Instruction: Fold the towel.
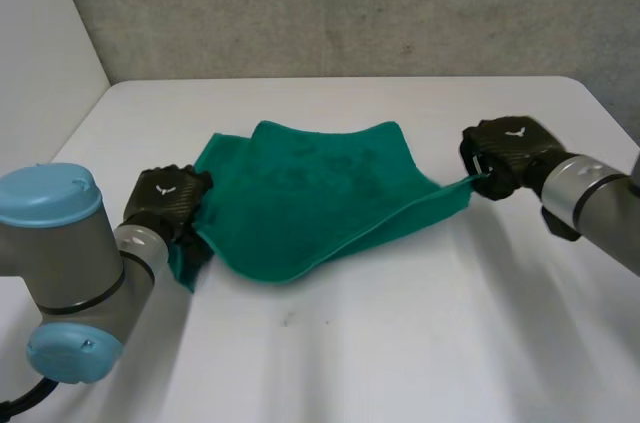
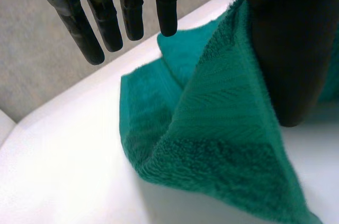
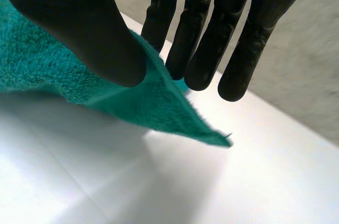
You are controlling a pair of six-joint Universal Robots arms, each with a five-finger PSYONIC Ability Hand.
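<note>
A green towel (image 1: 310,193) lies crumpled and partly lifted on the white table (image 1: 400,343). My left hand (image 1: 168,201) is at the towel's left corner. In the left wrist view its fingers (image 2: 106,17) are straight and stand apart from the thumb (image 2: 291,49), and the towel (image 2: 222,144) hangs against the thumb with nothing pinching it. My right hand (image 1: 510,153) holds the towel's right corner, lifted a little above the table. In the right wrist view the thumb (image 3: 79,23) and fingers (image 3: 201,38) pinch the towel (image 3: 53,70) near its pointed corner.
A grey wall runs along the table's far edge, and a white panel stands at the far left. Bare table surface lies in front of the towel and to its right.
</note>
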